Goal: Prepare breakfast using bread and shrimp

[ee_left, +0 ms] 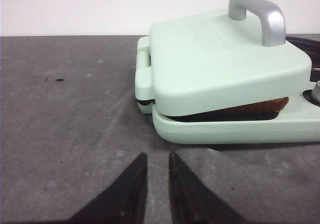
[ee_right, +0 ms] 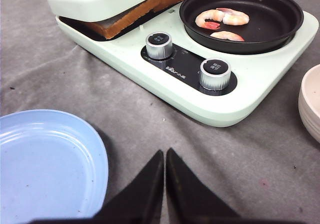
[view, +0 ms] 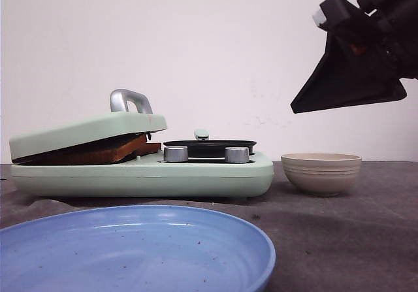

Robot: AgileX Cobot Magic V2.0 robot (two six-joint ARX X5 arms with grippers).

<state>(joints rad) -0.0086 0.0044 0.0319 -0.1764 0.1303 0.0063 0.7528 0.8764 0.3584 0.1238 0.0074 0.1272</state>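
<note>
Toasted bread (view: 98, 153) lies in the mint-green breakfast maker (view: 196, 178), and the maker's lid (view: 85, 130) rests tilted on top of it. Its browned edge also shows under the lid (ee_left: 260, 106) (ee_right: 130, 18). Three pink shrimp (ee_right: 222, 17) lie in the black pan (ee_right: 280, 23) on the maker's right side. My left gripper (ee_left: 158, 156) hovers over the cloth in front of the maker's lid end, narrowly open and empty. My right gripper (ee_right: 164, 153) is shut and empty, raised high at the right (view: 295, 108) above the bowl.
A blue plate (view: 130, 246) (ee_right: 45, 159) lies at the front of the table. A beige bowl (view: 321, 173) stands right of the maker. Two silver knobs (ee_right: 159, 45) (ee_right: 215, 73) sit on the maker's front. A silver handle (ee_left: 260, 13) tops the lid. Grey cloth covers the table.
</note>
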